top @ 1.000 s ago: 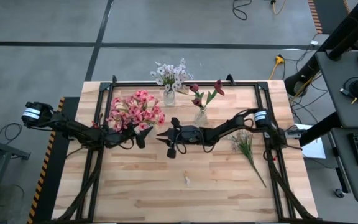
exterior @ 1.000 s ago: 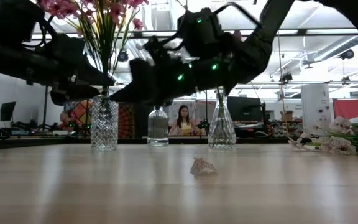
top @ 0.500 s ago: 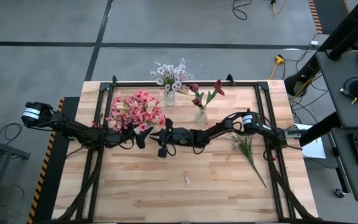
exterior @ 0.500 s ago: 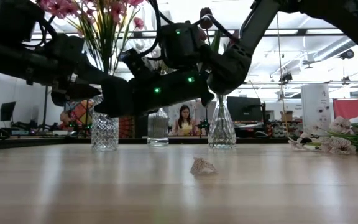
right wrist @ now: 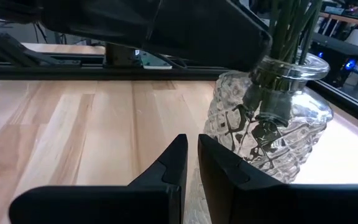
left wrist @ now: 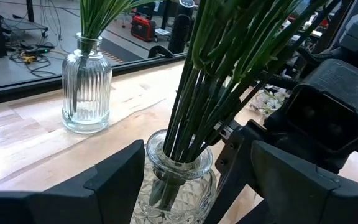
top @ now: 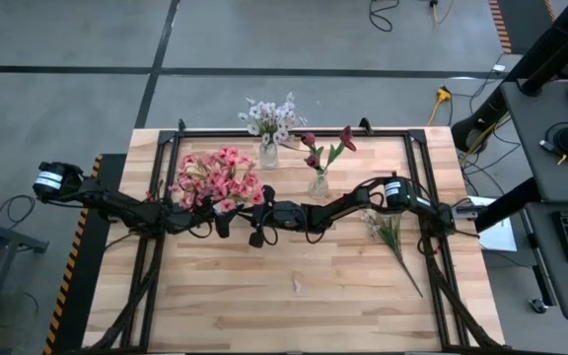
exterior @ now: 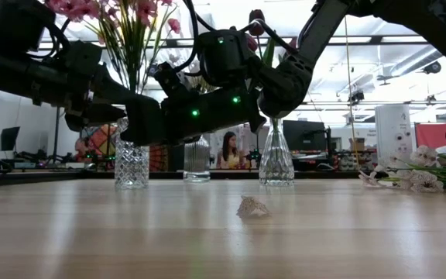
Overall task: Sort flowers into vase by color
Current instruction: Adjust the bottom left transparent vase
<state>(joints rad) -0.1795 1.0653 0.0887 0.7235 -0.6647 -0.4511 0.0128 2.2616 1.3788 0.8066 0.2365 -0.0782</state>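
Holding pink flowers (top: 215, 176): cut-glass vase (right wrist: 267, 127)

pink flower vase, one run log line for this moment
left hand: open around pink flower vase | right hand: nearly shut, empty, beside vase | white flowers: lying on table

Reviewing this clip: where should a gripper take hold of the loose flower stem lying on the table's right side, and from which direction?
Grip the loose flower stem on its bare green stalk below the blossoms, coming straight down from above. It lies flat on the table, apart from the vases, so jaws set across the thin stalk should close on it without crushing the blooms.
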